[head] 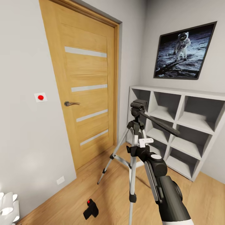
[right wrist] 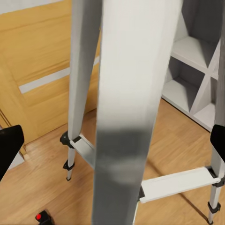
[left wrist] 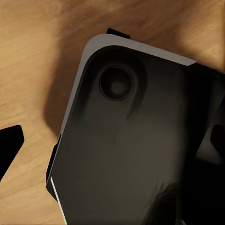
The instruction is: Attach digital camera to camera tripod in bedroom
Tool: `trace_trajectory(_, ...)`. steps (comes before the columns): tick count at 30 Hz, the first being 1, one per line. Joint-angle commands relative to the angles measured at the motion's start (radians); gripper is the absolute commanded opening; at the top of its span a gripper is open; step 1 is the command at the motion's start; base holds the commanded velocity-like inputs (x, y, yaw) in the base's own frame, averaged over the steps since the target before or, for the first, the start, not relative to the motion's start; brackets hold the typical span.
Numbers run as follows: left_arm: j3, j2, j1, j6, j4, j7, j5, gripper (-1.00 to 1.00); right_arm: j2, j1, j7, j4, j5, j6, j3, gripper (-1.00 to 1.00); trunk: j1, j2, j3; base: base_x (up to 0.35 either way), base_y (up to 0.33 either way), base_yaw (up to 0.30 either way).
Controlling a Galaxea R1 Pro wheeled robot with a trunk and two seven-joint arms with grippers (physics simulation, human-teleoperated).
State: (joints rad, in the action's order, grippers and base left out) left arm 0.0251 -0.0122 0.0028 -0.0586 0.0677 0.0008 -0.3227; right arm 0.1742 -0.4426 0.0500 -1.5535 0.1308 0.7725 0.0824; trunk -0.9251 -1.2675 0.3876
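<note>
Digital camera (head: 91, 209) lies on the floor (head: 93, 181), lower left of frame, not mounted. My right tool (head: 135, 151) is up against the camera tripod (head: 134, 137) leg, jaws wide, empty. Left tool: can't tell.

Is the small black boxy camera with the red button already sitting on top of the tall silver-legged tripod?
No, the digital camera lies on the wood plank floor beside the camera tripod.
</note>
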Motion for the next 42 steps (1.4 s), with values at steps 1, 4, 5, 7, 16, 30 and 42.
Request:
trace_trajectory(1, 0.002, 0.0, 0.0, -0.001, 0.001, 0.0, -0.003, 1.0, 0.0, -0.001, 0.005, -0.001, 0.01, 0.005, 0.0, 1.0, 0.0, -0.001, 0.001, 0.09, 0.0, 0.0)
trace_trajectory(4, 0.002, 0.0, 0.0, -0.001, 0.002, 0.0, -0.003, 1.0, 0.0, -0.001, 0.005, 0.0, 0.011, 0.005, 0.0, 1.0, 0.0, -0.001, 0.001, 0.052, 0.0, 0.0)
trace_trajectory(5, 0.002, 0.0, 0.0, -0.001, 0.002, 0.0, -0.003, 1.0, 0.0, -0.001, 0.005, 0.0, 0.011, 0.005, 0.0, 1.0, 0.0, -0.001, 0.001, 0.03, 0.0, 0.0)
trace_trajectory(7, 0.002, 0.0, 0.0, -0.001, 0.001, 0.0, -0.003, 1.0, 0.0, -0.001, 0.005, 0.001, 0.011, 0.004, 0.0, 1.0, 0.0, -0.001, 0.001, 0.019, 0.0, 0.0)
trace_trajectory(16, 0.002, 0.0, 0.0, -0.001, 0.001, 0.0, -0.004, 1.0, 0.0, -0.001, 0.004, 0.005, 0.01, 0.004, -0.002, 1.0, 0.0, -0.001, 0.001, 0.004, 0.0, 0.0)
trace_trajectory(30, 0.003, 0.0, 0.0, -0.001, 0.001, 0.0, -0.003, 1.0, 0.0, -0.001, 0.004, 0.027, 0.006, -0.039, 0.0, 1.0, 0.0, -0.001, 0.001, 0.0, 0.0, 0.0)
trace_trajectory(42, 0.002, 0.0, 0.0, -0.001, 0.001, 0.0, -0.003, 1.0, 0.0, -0.001, 0.004, 0.13, 0.007, -0.115, -0.001, 1.0, 0.0, -0.001, 0.001, 0.0, 0.0, 0.0)
